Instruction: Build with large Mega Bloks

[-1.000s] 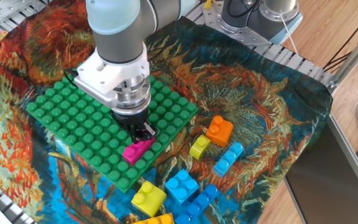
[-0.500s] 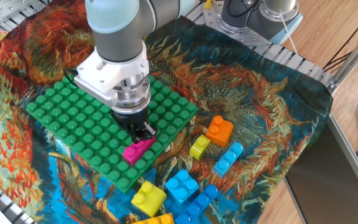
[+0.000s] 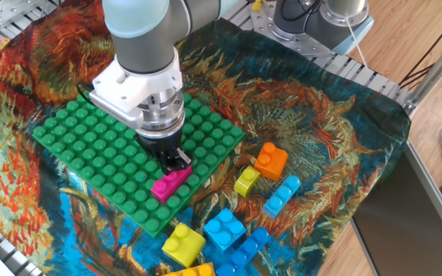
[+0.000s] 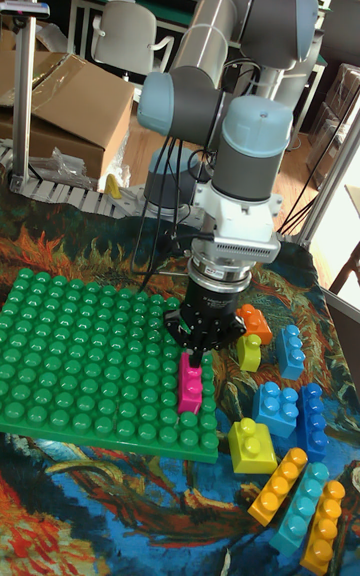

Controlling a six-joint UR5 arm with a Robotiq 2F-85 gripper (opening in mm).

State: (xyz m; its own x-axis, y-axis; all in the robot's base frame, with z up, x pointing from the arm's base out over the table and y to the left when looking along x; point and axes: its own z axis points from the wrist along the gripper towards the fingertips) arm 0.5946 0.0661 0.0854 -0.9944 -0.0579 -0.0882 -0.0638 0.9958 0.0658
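Observation:
A magenta oblong Mega Blok [image 3: 167,186] [image 4: 190,391] sits pressed onto the green studded baseplate [image 3: 90,146] [image 4: 80,356], near its front right corner. My gripper [image 3: 176,162] [image 4: 203,354] hangs straight over the brick's far end, fingers closed and just above it. Loose Mega Bloks lie on the cloth to the right: orange [image 3: 271,161] [image 4: 253,321], small yellow [image 3: 246,181] [image 4: 249,351], light blue [image 3: 282,195] [image 4: 291,349], blue [image 3: 224,228] [image 4: 272,406] and yellow [image 3: 183,243] [image 4: 251,446].
More long bricks, among them an orange-yellow one [image 4: 280,484] and a light blue one [image 4: 303,506], lie at the front right. A patterned cloth [image 3: 321,138] covers the table. My arm's base [image 3: 313,19] stands at the back, and a metal post [image 3: 436,69] rises at the right.
The arm has barely moved. The magenta brick has stayed in place on the baseplate.

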